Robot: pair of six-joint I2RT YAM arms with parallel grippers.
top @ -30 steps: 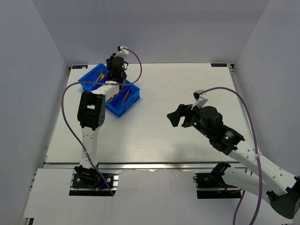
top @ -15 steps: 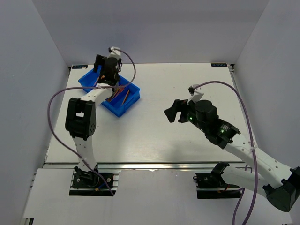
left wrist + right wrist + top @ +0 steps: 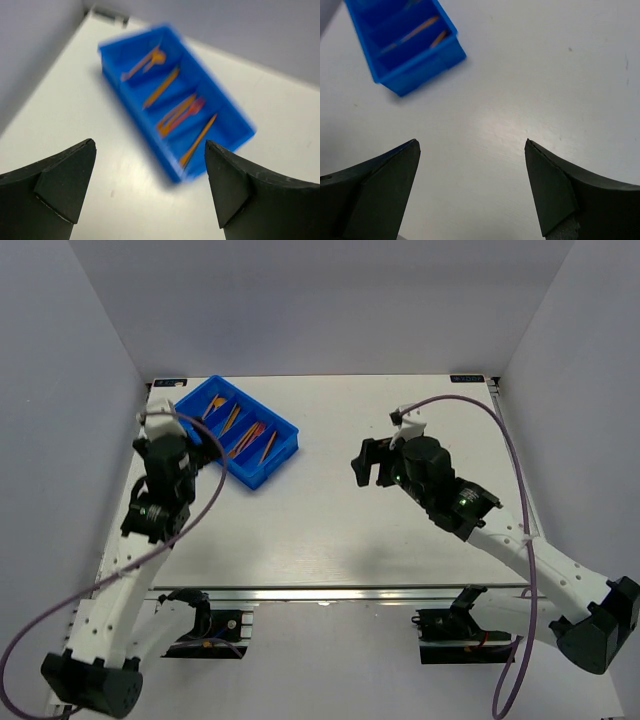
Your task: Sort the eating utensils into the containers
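Observation:
The blue tray (image 3: pixel 285 436) of four long compartments lies tilted at the far left of the table. Orange utensils (image 3: pixel 231 420) lie in its compartments, with a reddish fork (image 3: pixel 192 108) in one. In the left wrist view the tray (image 3: pixel 137 116) is blurred, ahead of my left gripper (image 3: pixel 150 144), which stands open and empty above the white tabletop. From above, the left gripper (image 3: pixel 198 445) sits just near-left of the tray. My right gripper (image 3: pixel 368 462) hangs open and empty over the table's middle, the tray's corner (image 3: pixel 422 72) far ahead at its upper left.
Grey walls enclose the white table (image 3: pixel 330 530) on the left, back and right. The left arm's cable (image 3: pixel 190 510) loops over the near-left part of the table. The right arm's cable (image 3: pixel 500 430) arches over the right side.
My left gripper has opened and pulled back from over the tray toward the near left. The right gripper has drifted slightly away from me, still open.

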